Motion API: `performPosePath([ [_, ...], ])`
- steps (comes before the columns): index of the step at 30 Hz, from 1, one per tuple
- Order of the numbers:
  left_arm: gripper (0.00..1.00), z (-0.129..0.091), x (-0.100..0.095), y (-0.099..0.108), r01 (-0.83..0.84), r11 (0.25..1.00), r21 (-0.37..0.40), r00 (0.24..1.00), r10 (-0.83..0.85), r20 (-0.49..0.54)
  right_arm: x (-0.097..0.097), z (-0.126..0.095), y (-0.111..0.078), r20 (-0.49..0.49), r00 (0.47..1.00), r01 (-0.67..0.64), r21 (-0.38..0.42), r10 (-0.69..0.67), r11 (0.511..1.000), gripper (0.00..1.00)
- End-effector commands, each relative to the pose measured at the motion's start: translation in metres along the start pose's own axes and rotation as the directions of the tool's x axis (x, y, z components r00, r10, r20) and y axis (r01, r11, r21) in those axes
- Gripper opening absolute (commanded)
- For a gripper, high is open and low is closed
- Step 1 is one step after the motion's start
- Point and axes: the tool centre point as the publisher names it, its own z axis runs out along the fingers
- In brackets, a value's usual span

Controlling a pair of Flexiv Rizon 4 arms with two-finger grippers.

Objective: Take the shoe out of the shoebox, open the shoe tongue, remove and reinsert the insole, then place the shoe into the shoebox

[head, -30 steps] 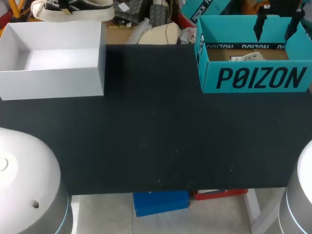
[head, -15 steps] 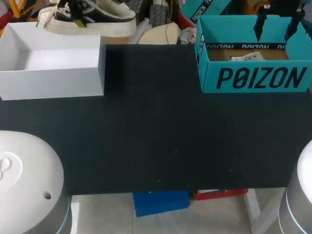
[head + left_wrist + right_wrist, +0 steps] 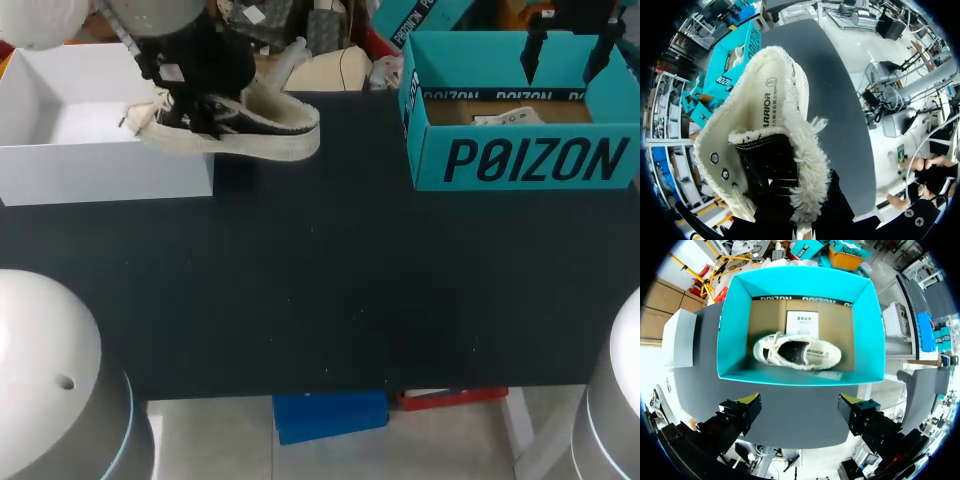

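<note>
We hold the shoe point(image 3: 255, 128) in the left end effector point(image 3: 188, 92), aloft over the white box's point(image 3: 100, 170) right edge — extraction step. Next, we judge: lower it onto the tabletop point(image 3: 330, 290). Right end effector point(image 3: 801, 405): wide open above the teal shoebox point(image 3: 800, 376).

Robot lab: 2 arms point(image 3: 50, 370) at black table point(image 3: 330, 300) w/ teal shoebox point(image 3: 520, 160).

Soft, even overhead light falls on the matte black tabletop point(image 3: 330, 280) without glare. The open white cardboard box point(image 3: 110, 165) is the brightest thing, its floor nearly washed out, and it throws a soft shadow to its right. The black-and-cream fleece-lined shoe point(image 3: 771, 100) has a brightly lit lining. Inside the teal cardboard shoebox point(image 3: 730, 332), a cream shoe point(image 3: 797, 354) casts a faint shadow.
</note>
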Motion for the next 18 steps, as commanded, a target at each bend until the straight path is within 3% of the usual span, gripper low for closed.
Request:
performPosePath([
  [1,0.00,0.038,-0.001,-0.009,-0.003,1.000,0.022,0.969,-0.003,0.247,0.000,0.000,0.000,-0.001,1.000,-0.001,0.000,0.001,1.000,1.00],
  [9,0.00,0.086,-0.002,-0.030,-0.045,0.997,0.066,0.985,0.033,0.170,0.000,0.000,0.000,-0.001,1.000,-0.001,0.000,0.001,1.000,1.00],
  [18,0.00,0.140,-0.005,-0.039,-0.036,0.996,0.086,0.995,0.028,0.091,0.000,0.000,0.000,-0.001,1.000,-0.001,0.000,0.001,1.000,1.00],
])
